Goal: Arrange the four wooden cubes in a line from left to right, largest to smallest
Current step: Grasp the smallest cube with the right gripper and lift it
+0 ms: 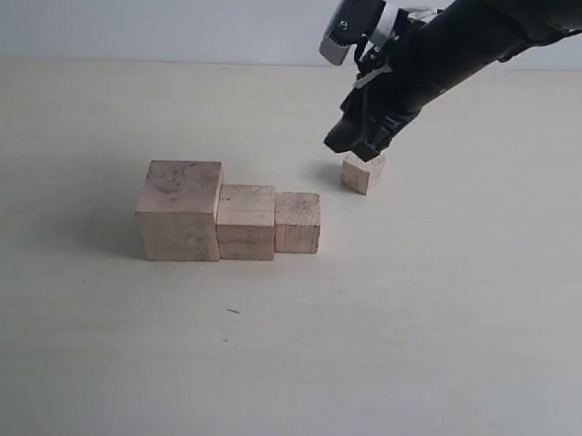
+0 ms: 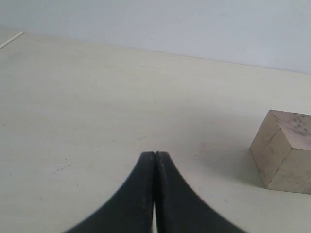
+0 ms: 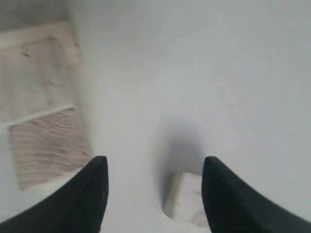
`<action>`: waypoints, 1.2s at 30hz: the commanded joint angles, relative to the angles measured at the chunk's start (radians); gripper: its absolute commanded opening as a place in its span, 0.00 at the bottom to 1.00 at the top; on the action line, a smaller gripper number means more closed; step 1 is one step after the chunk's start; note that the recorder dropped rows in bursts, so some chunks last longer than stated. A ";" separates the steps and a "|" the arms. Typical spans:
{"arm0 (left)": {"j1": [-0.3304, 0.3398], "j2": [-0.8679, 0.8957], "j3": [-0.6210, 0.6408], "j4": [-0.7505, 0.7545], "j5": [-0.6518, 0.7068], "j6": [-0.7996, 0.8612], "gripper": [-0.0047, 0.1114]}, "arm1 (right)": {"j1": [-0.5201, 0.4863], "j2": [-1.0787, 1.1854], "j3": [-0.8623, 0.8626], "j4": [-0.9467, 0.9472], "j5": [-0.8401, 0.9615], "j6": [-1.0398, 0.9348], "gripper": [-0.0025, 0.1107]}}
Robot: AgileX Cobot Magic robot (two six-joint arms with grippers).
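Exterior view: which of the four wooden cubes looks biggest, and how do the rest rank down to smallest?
1. leftmost cube
2. middle cube of the row
3. row's right-end cube
4. lone cube, which sits farther back and so looks somewhat smaller.

The tabletop (image 1: pixel 440 365) is pale cream, matte and flat, with faint scuffs. The largest cube (image 1: pixel 180 211) stands directly on it, pale mottled wood, at the left of the exterior view. The second cube (image 1: pixel 246 222) touches its right face, and the third cube (image 1: pixel 298 222) touches that one, so the three form a stepped row. The smallest cube (image 1: pixel 361 173) sits apart, behind and to the right of the row, turned slightly askew. A tiny dark speck (image 1: pixel 233 311) lies on bare surface in front of the row.
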 commanded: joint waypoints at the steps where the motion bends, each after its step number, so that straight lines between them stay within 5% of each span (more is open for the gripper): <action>1: -0.006 -0.004 0.003 -0.005 -0.005 0.000 0.04 | -0.002 0.007 0.000 -0.216 -0.083 0.295 0.48; 8: -0.006 -0.004 0.003 -0.005 -0.005 0.000 0.04 | -0.002 0.076 0.000 -0.272 -0.089 0.394 0.66; 32: -0.006 -0.004 0.003 -0.005 -0.005 0.000 0.04 | -0.012 0.204 0.000 -0.266 -0.200 0.420 0.63; 36: -0.006 -0.004 0.003 -0.005 -0.005 0.000 0.04 | -0.012 0.207 0.000 -0.266 -0.200 0.420 0.50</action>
